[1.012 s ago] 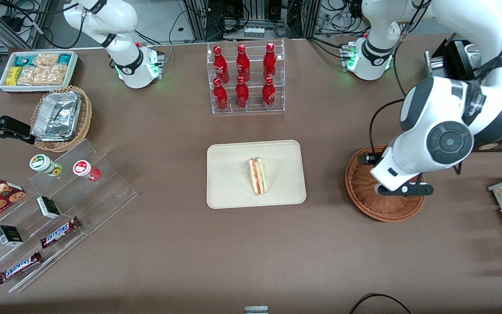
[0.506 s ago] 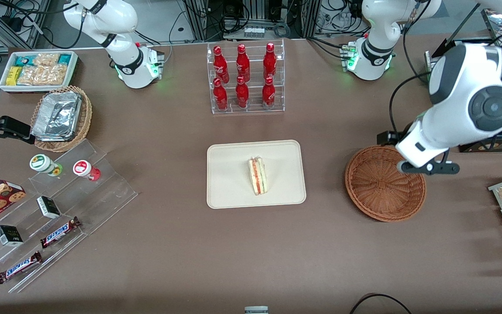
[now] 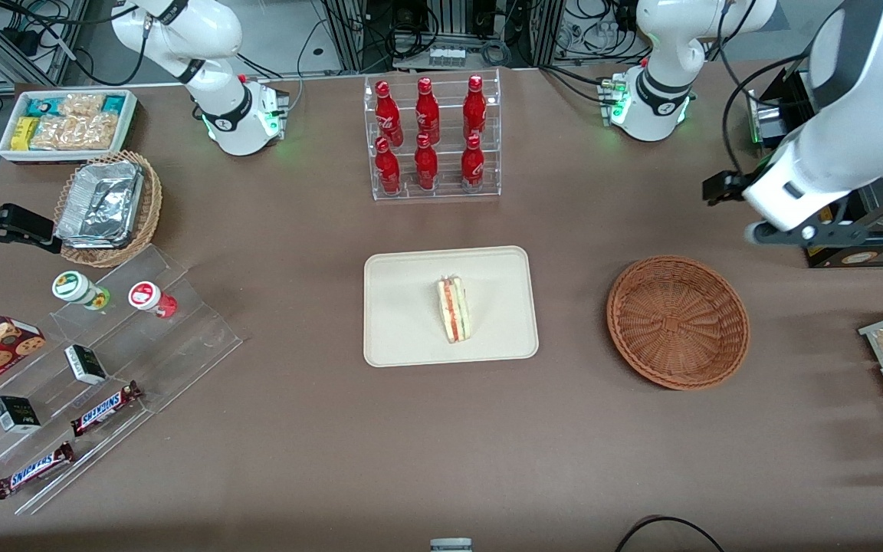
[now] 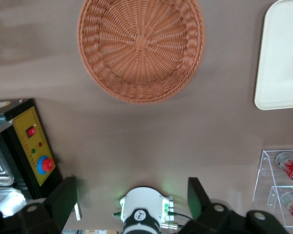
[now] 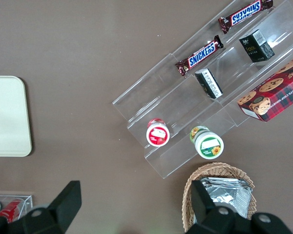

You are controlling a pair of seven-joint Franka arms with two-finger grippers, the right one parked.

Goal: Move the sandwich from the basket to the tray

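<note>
Now sandwich [image 3: 453, 309] on tray [image 3: 411, 337], tool [image 4: 132, 202] seemingly open

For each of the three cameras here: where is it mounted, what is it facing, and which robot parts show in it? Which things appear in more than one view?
Front view: above the table, looking down; sandwich on the tray, empty basket, both arms; the left end effector is raised, nearer to the camera than the basket.
Left wrist view: looks down on the basket, a tray corner and the open end effector fingers.
Right wrist view: looks down on the acrylic snack stand and the parked arm's fingers.
Shared: tray in all three; basket in front and left wrist.
</note>
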